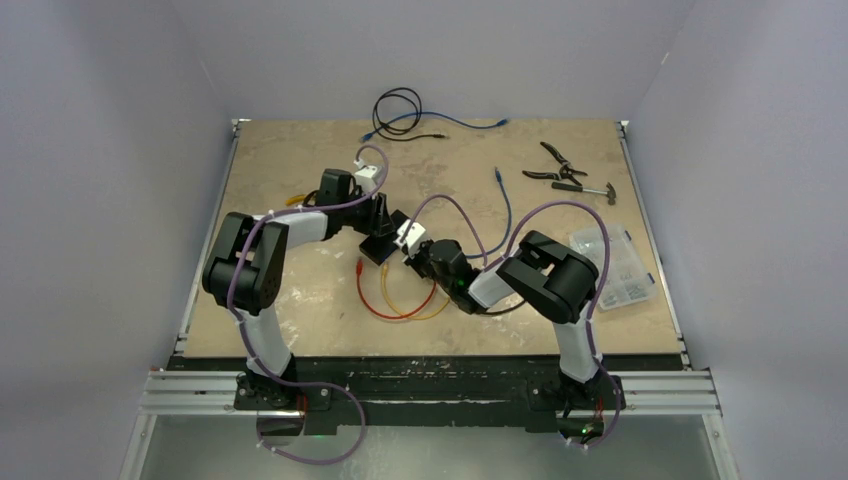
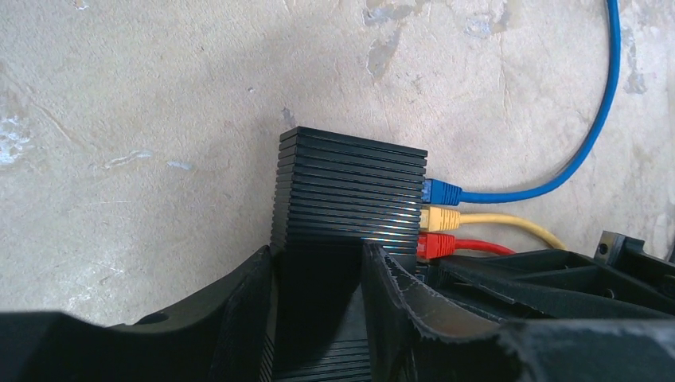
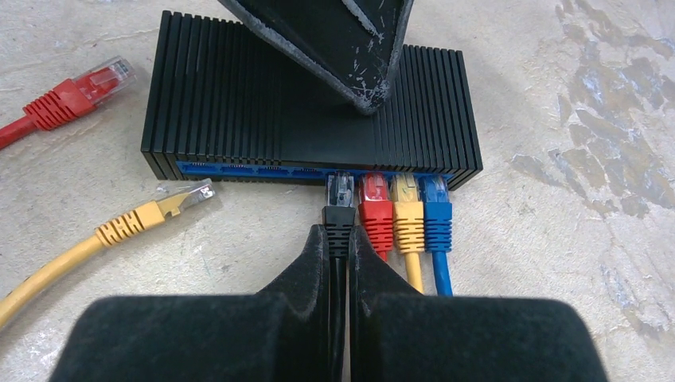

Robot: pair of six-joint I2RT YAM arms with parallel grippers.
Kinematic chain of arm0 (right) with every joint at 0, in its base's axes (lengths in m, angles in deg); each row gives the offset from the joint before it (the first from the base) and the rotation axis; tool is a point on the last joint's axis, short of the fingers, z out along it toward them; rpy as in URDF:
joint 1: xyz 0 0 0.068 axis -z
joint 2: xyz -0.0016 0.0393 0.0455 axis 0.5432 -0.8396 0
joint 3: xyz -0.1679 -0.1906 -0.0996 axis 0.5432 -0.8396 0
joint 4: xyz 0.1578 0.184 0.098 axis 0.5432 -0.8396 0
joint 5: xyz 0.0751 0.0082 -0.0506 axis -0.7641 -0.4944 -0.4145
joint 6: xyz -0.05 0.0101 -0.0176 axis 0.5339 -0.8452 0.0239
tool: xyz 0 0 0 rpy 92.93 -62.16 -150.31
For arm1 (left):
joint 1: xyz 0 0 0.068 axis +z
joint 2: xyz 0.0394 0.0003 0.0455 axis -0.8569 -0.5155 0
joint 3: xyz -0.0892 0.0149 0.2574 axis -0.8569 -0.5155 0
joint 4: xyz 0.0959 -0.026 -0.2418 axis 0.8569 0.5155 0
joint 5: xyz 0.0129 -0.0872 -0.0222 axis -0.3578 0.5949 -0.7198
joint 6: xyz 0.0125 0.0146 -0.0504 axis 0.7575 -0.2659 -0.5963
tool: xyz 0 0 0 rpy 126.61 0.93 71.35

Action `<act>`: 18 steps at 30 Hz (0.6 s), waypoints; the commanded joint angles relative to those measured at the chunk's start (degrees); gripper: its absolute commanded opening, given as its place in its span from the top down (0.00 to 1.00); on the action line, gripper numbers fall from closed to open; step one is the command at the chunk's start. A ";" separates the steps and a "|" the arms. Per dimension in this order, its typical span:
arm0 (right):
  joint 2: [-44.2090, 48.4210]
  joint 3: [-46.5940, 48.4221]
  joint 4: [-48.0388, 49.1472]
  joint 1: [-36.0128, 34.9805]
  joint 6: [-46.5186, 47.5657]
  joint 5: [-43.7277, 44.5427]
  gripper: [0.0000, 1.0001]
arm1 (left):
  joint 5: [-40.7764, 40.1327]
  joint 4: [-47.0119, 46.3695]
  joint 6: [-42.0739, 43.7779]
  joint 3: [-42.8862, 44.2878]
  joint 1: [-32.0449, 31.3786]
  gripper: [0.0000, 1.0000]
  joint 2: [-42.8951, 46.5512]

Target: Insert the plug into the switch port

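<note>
The tan counter [image 1: 300, 160] fills the booth. The left arm [image 1: 255, 260] reaches in from 9 o'clock and the right arm [image 1: 550, 275] from 4 o'clock, and they meet near the middle.

A clear organiser box [image 1: 615, 265] lies out at 3 o'clock. The switch [image 3: 239, 95], a ribbed black box, lies flat near the centre of the counter, with its row of ports facing the right arm.

The left jaws stand parted. Their tips come down onto the switch's top face, and the ribbed surface shows between them.

Pliers [image 1: 555, 165] and a small hammer [image 1: 590, 188] lie at 2 o'clock. A coil of dark and blue cable [image 1: 400, 110] lies at 12 o'clock.

The right jaws are pinched tight on the boot of the black plug [image 3: 341, 191]. Its nose is at the mouth of a port; I can't tell whether it has seated.

Just to its 3 o'clock side a red plug [image 3: 376, 203], a yellow plug [image 3: 407, 203] and a blue plug [image 3: 437, 203] sit side by side in their ports.

A loose red plug [image 3: 79, 91] lies off the switch's end at 9 o'clock. A loose yellow plug [image 3: 159, 211] lies on the counter in front of the free ports.
</note>
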 commanded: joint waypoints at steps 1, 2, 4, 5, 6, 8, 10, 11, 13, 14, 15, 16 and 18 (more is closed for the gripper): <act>4.34 6.91 4.73 0.08 -0.91 -2.71 1.00 | 8.32 9.59 -3.42 -4.12 -6.75 0.59 -0.79; 4.95 7.22 4.57 0.15 -0.83 -2.73 1.00 | 8.31 9.44 -3.57 -4.32 -6.81 0.59 -0.76; 6.09 7.82 3.96 0.18 -0.25 -2.62 1.00 | 8.19 9.29 -3.68 -4.56 -6.82 0.59 -0.60; 6.56 8.06 3.70 0.18 -0.06 -2.45 1.00 | 8.12 9.31 -3.68 -4.62 -6.82 0.59 -0.47; 7.08 8.26 3.45 0.18 0.10 -2.39 1.00 | 8.11 9.27 -3.73 -4.67 -6.85 0.59 -0.49; 8.01 8.56 3.03 0.27 0.20 -2.58 1.00 | 7.97 9.35 -3.67 -4.71 -6.90 0.59 -0.40; 8.20 8.78 2.93 0.27 0.11 -3.03 1.00 | 8.22 9.15 -3.82 -4.67 -6.91 0.59 -0.31; 7.94 8.79 2.93 0.27 -0.09 -3.27 1.00 | 8.53 8.79 -4.20 -4.74 -6.84 0.59 -0.25; 7.05 8.45 3.68 0.27 -0.50 -3.34 1.00 | 9.33 8.09 -4.98 -4.88 -6.90 0.59 -0.07; 6.54 8.05 4.47 0.27 -0.80 -3.43 1.00 | 9.68 7.82 -5.19 -4.93 -6.90 0.59 0.08; 5.97 7.69 5.11 0.27 -0.95 -3.56 1.00 | 9.95 7.73 -5.21 -4.89 -6.97 0.59 0.32; 5.44 7.38 5.59 0.26 -0.96 -3.68 1.00 | 10.22 7.94 -4.96 -4.89 -7.11 0.59 0.49; 4.49 7.04 6.57 0.40 -0.69 -3.62 1.00 | 10.87 8.71 -4.24 -4.68 -7.53 0.59 0.56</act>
